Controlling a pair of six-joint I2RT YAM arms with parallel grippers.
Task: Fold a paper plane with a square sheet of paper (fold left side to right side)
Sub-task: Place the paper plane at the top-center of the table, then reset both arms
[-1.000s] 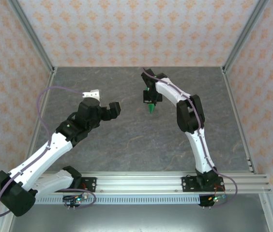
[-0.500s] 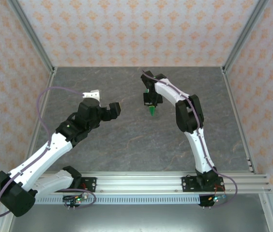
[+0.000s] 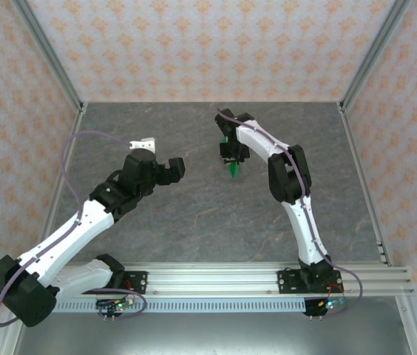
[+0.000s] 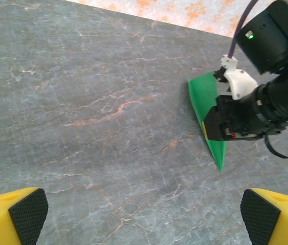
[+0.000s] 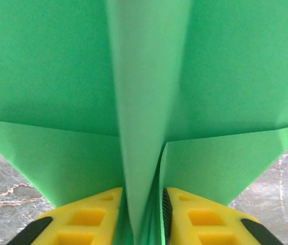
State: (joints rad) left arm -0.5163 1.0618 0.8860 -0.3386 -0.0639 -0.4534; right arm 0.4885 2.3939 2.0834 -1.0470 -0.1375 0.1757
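Our bright green paper plane [image 3: 231,168], folded to a narrow dart.
We see its centre crease loose inside the opening right pincer [image 5: 143,224], wings fanning out either side.

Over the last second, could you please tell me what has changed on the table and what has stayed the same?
Little moved. The left arm eased its elbow and shoulder slightly rightward, while its open left claw kept nearly its place. The right claw began to open around the folded bright green paper plane, nudging it slightly nearer the robot. Nothing was newly gripped, but the plane is just being released.
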